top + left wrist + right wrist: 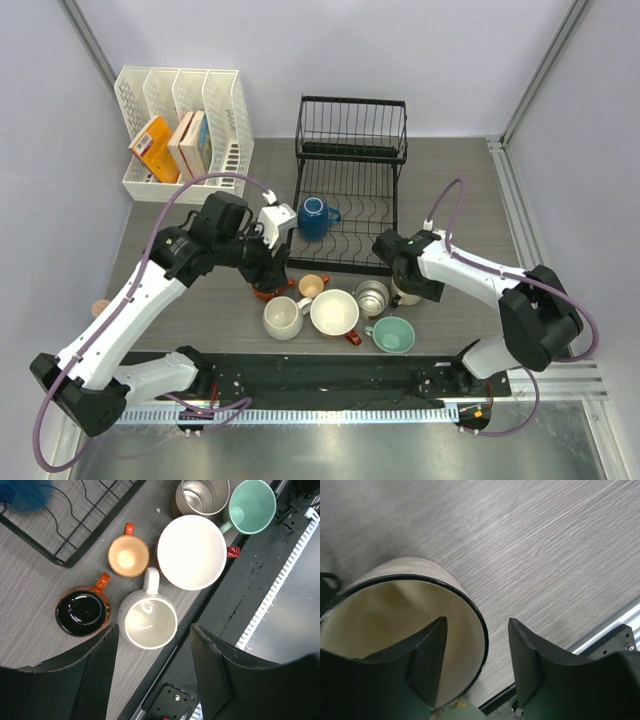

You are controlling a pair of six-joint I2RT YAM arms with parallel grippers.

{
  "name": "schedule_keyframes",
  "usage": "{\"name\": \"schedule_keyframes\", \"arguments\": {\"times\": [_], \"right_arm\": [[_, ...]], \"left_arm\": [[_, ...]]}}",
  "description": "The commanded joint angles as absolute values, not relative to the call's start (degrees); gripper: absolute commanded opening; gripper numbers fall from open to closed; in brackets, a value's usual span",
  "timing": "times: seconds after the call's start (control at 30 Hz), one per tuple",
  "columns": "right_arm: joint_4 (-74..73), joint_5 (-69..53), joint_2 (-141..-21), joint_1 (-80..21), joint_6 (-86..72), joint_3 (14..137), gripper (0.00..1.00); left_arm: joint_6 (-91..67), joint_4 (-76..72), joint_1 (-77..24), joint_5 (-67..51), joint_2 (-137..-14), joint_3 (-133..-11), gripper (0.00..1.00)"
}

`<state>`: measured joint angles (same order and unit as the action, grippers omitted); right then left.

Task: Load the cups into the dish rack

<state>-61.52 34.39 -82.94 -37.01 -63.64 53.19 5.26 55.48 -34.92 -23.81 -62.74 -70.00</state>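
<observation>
The black wire dish rack (350, 150) stands at the back with a blue mug (316, 217) on its lower tier. In front stand a black-inside orange mug (82, 612), a small peach mug (128, 556), a white mug (150, 621), a wide red mug with white inside (191, 551), a steel mug (202, 495) and a teal mug (252, 506). My left gripper (155, 630) is open and empty, above the white and black mugs. My right gripper (477, 622) is open and straddles the wall of a cream mug (395, 605), one finger inside, one outside.
A white slotted file organizer (185, 95) with boxes stands at the back left. A small peach object (100, 307) lies at the table's left edge. A black rail (330, 375) runs along the near edge. The rack's corner (65, 525) shows in the left wrist view.
</observation>
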Motion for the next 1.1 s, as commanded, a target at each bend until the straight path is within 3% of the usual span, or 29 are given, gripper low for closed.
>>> {"name": "schedule_keyframes", "arguments": {"times": [0.0, 0.07, 0.27, 0.57, 0.77, 0.87, 1.07], "right_arm": [[-55.73, 33.14, -83.32, -37.0, -64.33, 50.19, 0.5], [-55.28, 32.78, -83.5, -37.0, -64.51, 49.75, 0.44], [-56.24, 32.17, -80.87, -37.0, -65.13, 49.39, 0.01], [-67.4, 33.31, -66.72, -37.09, -64.34, 58.79, 0.01], [-70.76, 29.64, -60.31, -37.09, -61.63, 67.14, 0.01], [-57.08, 18.13, -50.83, -37.0, -59.68, 64.35, 0.01], [-17.27, 2.05, -30.36, -37.09, -63.89, 43.09, 0.01]], "left_arm": [[6.42, 56.16, -35.16, -22.77, -60.65, -70.22, 0.6], [6.59, 56.34, -35.16, -22.76, -60.65, -70.31, 0.6], [6.24, 56.25, -35.16, -23.03, -61.17, -70.58, 0.6], [5.45, 55.64, -35.16, -27.14, -62.66, -71.89, 0.61], [1.68, 56.86, -34.11, -36.27, -66.52, -75.75, 0.68], [-2.08, 59.57, -31.91, -49.63, -70.99, -80.67, 0.72], [-18.49, 56.01, -15.31, -80.92, -80.06, -89.21, 0.73]]}}
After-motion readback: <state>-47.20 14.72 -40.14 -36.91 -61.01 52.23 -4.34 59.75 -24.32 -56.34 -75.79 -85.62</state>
